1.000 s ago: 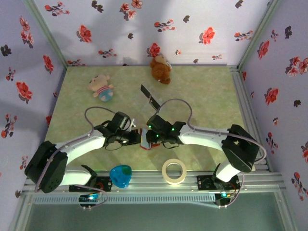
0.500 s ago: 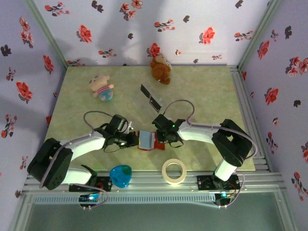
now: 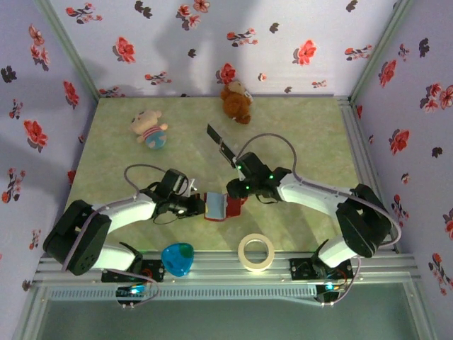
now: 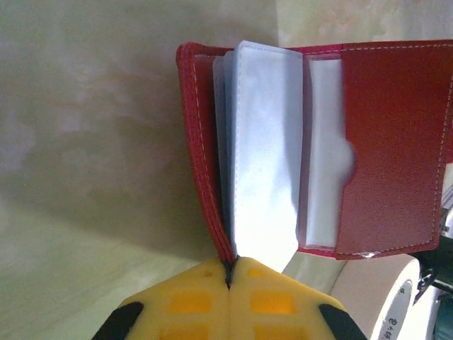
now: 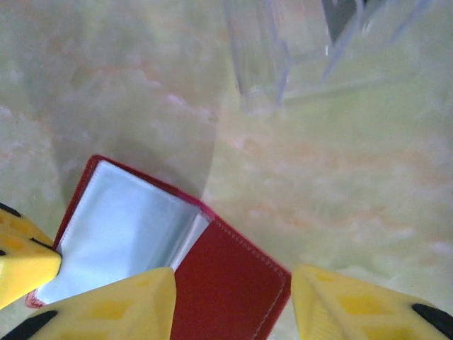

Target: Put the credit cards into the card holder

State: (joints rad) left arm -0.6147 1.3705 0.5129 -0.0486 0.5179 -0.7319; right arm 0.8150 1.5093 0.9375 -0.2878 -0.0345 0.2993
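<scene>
The card holder [image 3: 216, 207] hangs open just above the mat, dark red outside with pale sleeves [image 4: 265, 142] and a red flap [image 4: 396, 142]. My left gripper [image 3: 199, 205] is shut on its left edge, the yellow fingertips [image 4: 230, 273] pinching the red border. My right gripper [image 3: 234, 193] stands open over the holder's red flap [image 5: 226, 283], its fingers [image 5: 113, 304] apart on either side and not pressing on it. Dark credit cards [image 3: 221, 144] sit in a clear plastic stand on the mat behind the grippers, blurred at the top of the right wrist view.
A tape roll [image 3: 256, 251] and a blue heart-shaped object [image 3: 178, 258] sit by the near rail. A pig plush [image 3: 148, 129] and a brown bear plush [image 3: 236, 101] lie at the back. Floral walls close in the mat on three sides.
My right gripper has opened and drawn back and to the right from the card holder. The left gripper keeps its hold, and the holder has stayed in place.
</scene>
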